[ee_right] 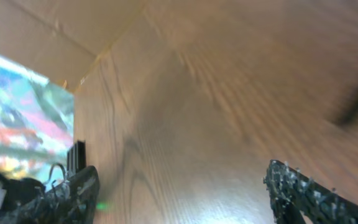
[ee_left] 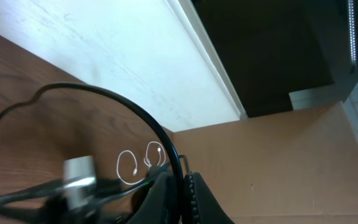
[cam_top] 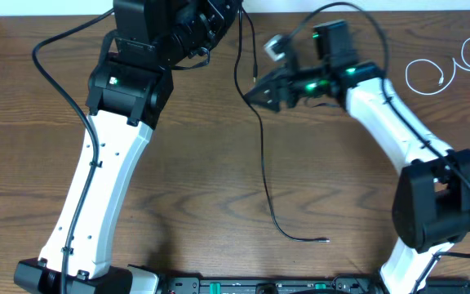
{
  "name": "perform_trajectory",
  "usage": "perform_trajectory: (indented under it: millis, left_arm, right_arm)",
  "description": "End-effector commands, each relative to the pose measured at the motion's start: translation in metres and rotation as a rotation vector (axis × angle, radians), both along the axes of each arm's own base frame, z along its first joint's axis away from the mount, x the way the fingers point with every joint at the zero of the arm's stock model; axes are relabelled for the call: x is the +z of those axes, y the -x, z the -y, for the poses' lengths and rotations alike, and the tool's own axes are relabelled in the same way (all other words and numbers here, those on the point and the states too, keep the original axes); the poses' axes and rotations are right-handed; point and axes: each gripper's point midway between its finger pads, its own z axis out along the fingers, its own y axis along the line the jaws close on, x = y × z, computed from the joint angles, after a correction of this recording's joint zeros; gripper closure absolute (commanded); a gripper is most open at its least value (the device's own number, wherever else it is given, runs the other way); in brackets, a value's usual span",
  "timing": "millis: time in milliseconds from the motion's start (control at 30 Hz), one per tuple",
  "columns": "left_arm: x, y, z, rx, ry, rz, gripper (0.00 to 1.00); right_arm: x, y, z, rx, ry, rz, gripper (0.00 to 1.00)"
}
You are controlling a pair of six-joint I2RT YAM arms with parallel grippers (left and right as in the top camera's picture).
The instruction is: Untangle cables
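Cables: black cable (cam_top: 262, 163) snaking over woodgrain table (cam_top: 194, 188) (white cable (cam_top: 409, 76) looped).

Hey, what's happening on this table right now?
The left gripper appears shut on the black cable, holding one end up while the rest trails across the table. The right gripper sits beside it, jaws open and empty. The white cable lies looped by itself near the far right edge.

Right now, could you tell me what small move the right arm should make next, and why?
Probably nudge the right gripper onto the black cable and close. Its fingers stand open and empty, the cable passes just beside them, and the white cable lies well apart.
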Motion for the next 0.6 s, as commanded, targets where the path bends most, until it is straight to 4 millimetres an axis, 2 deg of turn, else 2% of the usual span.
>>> perform_trajectory:
  millis: [0,100,200,433,500,567]
  left_arm:
    - [0.003,-0.003,-0.005,0.022,0.006,0.003,0.92]
    - [0.003,-0.002,-0.005,0.022,0.006,0.003,0.92]
    - [0.003,-0.002,-0.005,0.022,0.006,0.003,0.92]
    - [0.003,-0.002,-0.005,0.021,0.006,0.003,0.92]
    - [0.002,-0.002,-0.005,0.021,0.005,-0.001,0.92]
    - [-0.001,-0.001,-0.005,0.021,0.001,-0.013,0.92]
  right_arm:
    - [0.022,-0.001,0.023,0.043,-0.117,0.02,0.2]
    - [0.039,0.013,0.025,0.148,-0.224,0.072,0.2]
    - [0.044,0.027,0.016,0.217,-0.27,0.087,0.2]
    - [0.022,0.06,-0.035,0.35,-0.26,0.037,0.25]
    - [0.015,0.065,-0.045,0.366,-0.243,0.031,0.35]
    - [0.009,0.064,-0.051,0.35,-0.206,0.016,0.61]
